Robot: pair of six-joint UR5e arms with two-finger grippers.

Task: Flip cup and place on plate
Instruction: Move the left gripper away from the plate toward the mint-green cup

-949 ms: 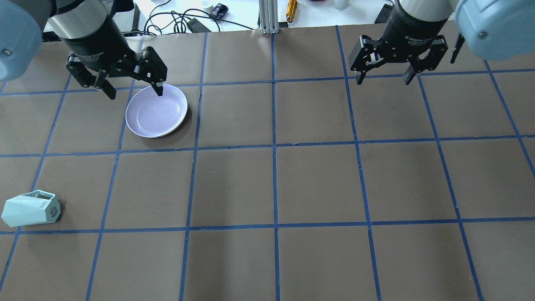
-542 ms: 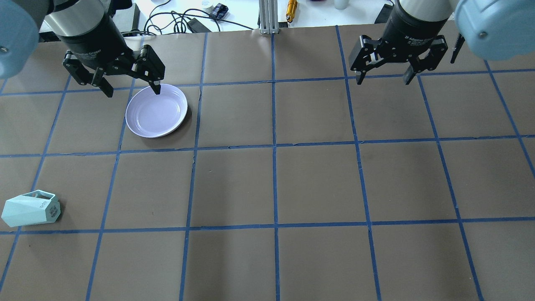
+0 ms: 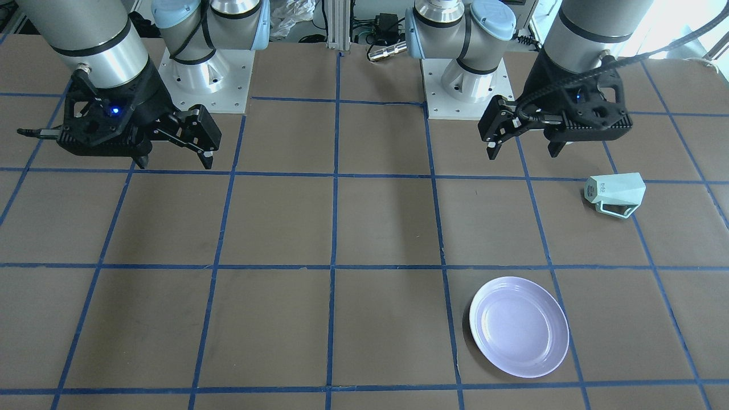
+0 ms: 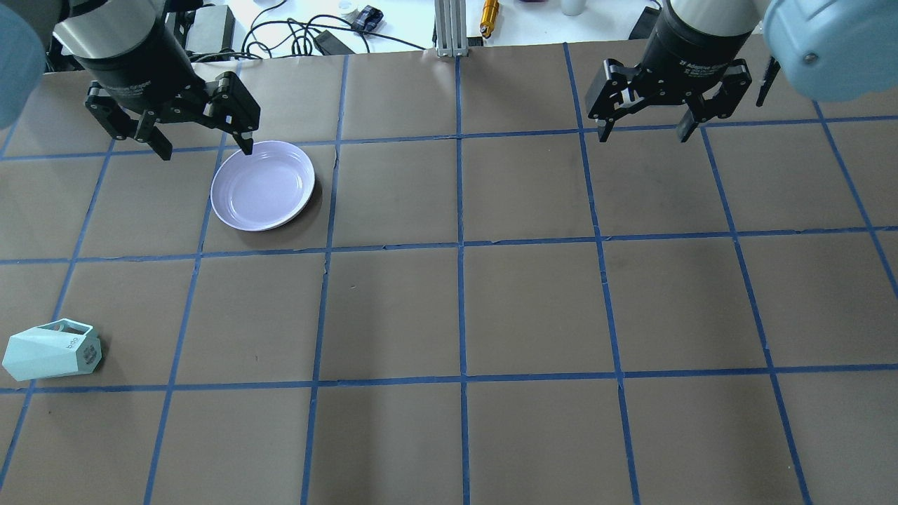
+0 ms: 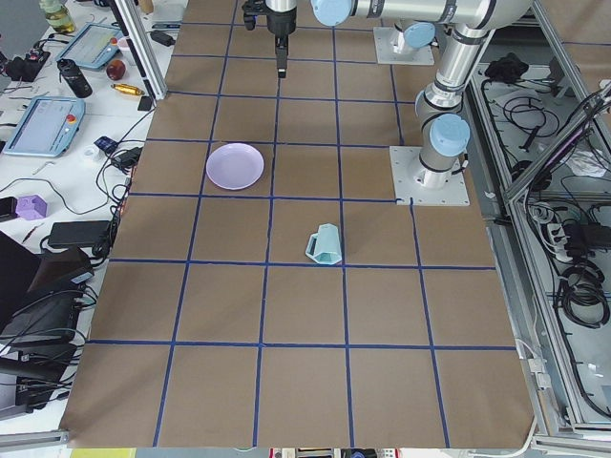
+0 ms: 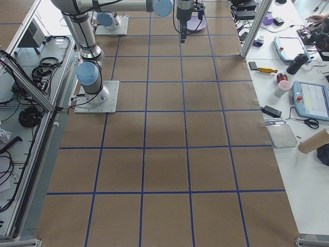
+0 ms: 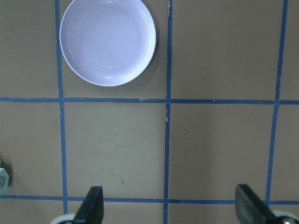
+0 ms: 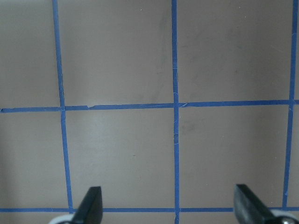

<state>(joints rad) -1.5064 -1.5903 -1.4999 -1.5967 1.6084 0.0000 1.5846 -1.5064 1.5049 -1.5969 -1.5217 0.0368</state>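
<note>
At the overhead frame's lower left you see the cup [image 4: 50,350] lying on its side, well apart from the plate [image 4: 263,184] at upper left. The left gripper [image 4: 205,149] and the right gripper [image 4: 644,133] both hang above the table with jaws wide apart.

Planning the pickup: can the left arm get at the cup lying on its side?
Probably yes: the left gripper is open and empty, and nothing stands between it and the cup.

The cup [image 3: 617,192] is shown lying on its side on the taped table [image 3: 376,222], near the left gripper [image 3: 521,152], whose jaws are spread. The plate [image 3: 519,326] is set well apart from it. The right gripper [image 3: 173,164] is likewise spread.
</note>
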